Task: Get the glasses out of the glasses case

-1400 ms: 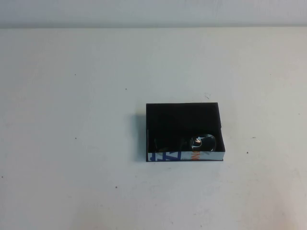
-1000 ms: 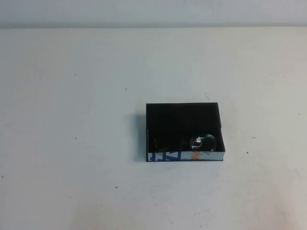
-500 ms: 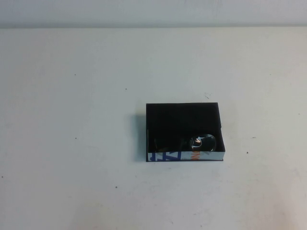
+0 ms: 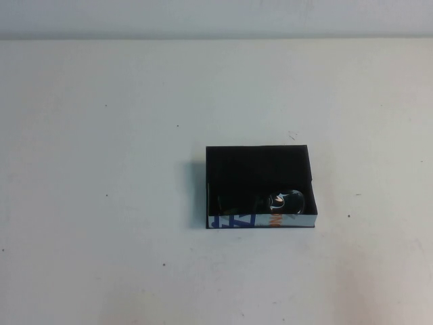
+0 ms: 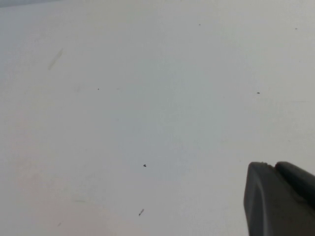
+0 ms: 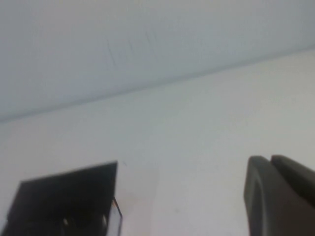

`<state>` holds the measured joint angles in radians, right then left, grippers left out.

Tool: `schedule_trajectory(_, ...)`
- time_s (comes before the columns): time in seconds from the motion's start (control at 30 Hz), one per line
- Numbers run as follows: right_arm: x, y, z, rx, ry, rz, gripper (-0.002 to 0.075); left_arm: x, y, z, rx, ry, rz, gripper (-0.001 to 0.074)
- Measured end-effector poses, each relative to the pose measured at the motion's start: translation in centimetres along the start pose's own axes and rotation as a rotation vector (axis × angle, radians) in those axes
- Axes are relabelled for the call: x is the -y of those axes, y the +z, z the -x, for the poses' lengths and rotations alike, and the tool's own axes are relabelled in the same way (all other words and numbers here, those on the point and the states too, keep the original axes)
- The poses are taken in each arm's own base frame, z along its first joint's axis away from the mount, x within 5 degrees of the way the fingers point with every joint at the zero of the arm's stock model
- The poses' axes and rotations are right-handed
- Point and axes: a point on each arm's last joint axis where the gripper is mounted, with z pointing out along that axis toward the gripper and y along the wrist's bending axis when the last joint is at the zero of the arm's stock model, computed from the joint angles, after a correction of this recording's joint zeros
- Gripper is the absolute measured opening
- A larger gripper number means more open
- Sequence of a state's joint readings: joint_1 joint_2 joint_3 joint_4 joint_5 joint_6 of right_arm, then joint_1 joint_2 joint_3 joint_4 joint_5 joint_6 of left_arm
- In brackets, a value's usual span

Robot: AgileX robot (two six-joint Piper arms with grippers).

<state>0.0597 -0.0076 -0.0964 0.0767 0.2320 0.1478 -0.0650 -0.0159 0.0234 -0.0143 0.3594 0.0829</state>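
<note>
The glasses case (image 4: 257, 164) is an open black box with a white near edge printed in blue and orange, lying right of the table's middle. The dark glasses (image 4: 287, 200) lie inside it along the near wall, with one tinted lens catching light. Neither arm shows in the high view. My left gripper (image 5: 272, 165) is shut and empty above bare table. My right gripper (image 6: 269, 158) is shut and empty, well away from the case, which also shows in the right wrist view (image 6: 64, 194).
The white table (image 4: 108, 169) has only small dark specks on it. A pale wall (image 4: 216, 17) runs along the far edge.
</note>
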Motion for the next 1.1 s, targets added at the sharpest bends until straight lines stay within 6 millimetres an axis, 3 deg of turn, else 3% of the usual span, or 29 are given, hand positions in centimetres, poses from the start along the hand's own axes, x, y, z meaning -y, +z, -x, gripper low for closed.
schedule_trajectory(0.13,-1.9,-2.2,5.2,0.065,-0.017,0.041,-0.0018,0.0,0.0,0.0,0.000,0.000,0.000,-0.0004)
schedule_trajectory(0.3,-2.8,-3.5,8.7,0.113,-0.215,0.020,-0.0018,0.0,0.0,0.0,0.000,0.000,0.000,-0.0004)
schedule_trajectory(0.73,-3.6,3.1,7.2,-0.287,0.024,0.071,-0.0018,0.0,0.0,0.0,0.000,0.000,0.000,-0.0004)
schedule_trajectory(0.87,-4.1,5.0,7.9,-0.415,-0.102,0.110,-0.0018,0.0,0.0,0.0,0.000,0.000,0.000,-0.0004)
schedule_trajectory(1.1,-7.0,10.2,11.3,-0.682,-0.321,0.297,-0.0018,0.0,0.0,0.0,0.000,0.000,0.000,-0.0004)
